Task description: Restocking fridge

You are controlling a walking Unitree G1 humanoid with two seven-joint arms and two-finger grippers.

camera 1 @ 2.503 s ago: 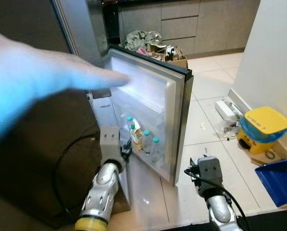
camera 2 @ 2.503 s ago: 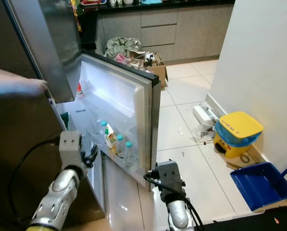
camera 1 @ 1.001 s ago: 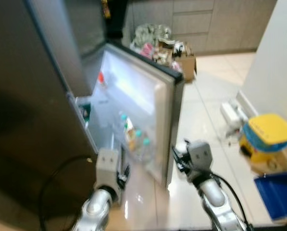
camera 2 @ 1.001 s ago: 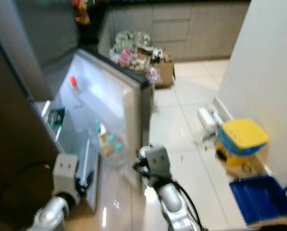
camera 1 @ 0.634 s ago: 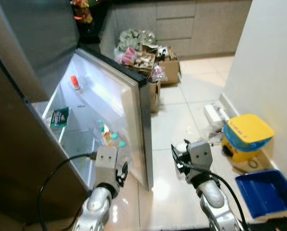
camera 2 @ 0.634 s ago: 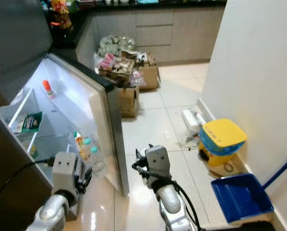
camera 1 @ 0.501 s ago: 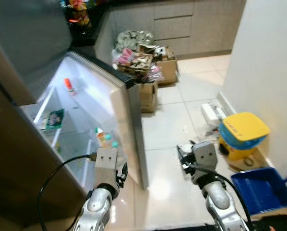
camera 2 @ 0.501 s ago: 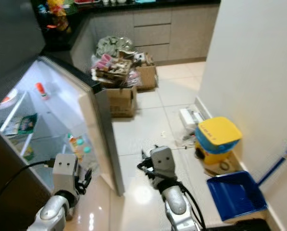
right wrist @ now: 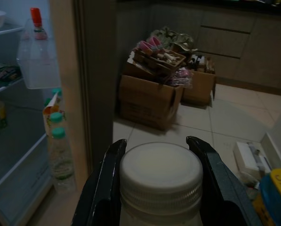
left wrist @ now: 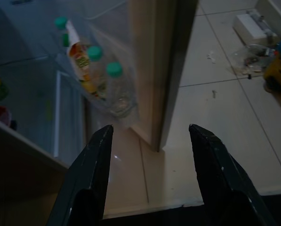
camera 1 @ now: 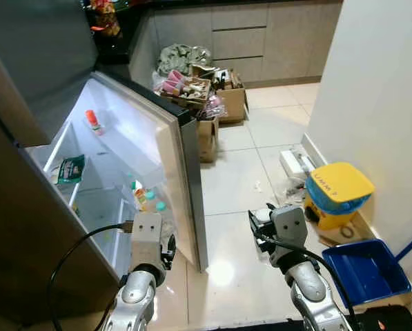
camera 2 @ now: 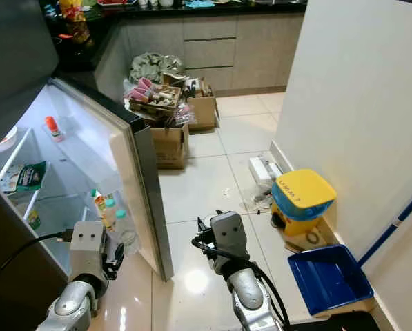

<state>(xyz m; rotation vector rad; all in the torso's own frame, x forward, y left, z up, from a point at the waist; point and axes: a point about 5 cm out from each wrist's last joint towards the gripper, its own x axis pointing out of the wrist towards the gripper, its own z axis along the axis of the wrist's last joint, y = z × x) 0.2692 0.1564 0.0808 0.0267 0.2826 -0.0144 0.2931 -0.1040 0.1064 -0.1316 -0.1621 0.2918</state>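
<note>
Fridge door swung wide open, white-capped bottle clamped in the right hand (near the door edge), left hand spread, nothing held, bottles racked in the door shelf

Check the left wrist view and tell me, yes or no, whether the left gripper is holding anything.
No: the left gripper is open, its two black fingers spread apart with just floor and the fridge door between them.
</note>
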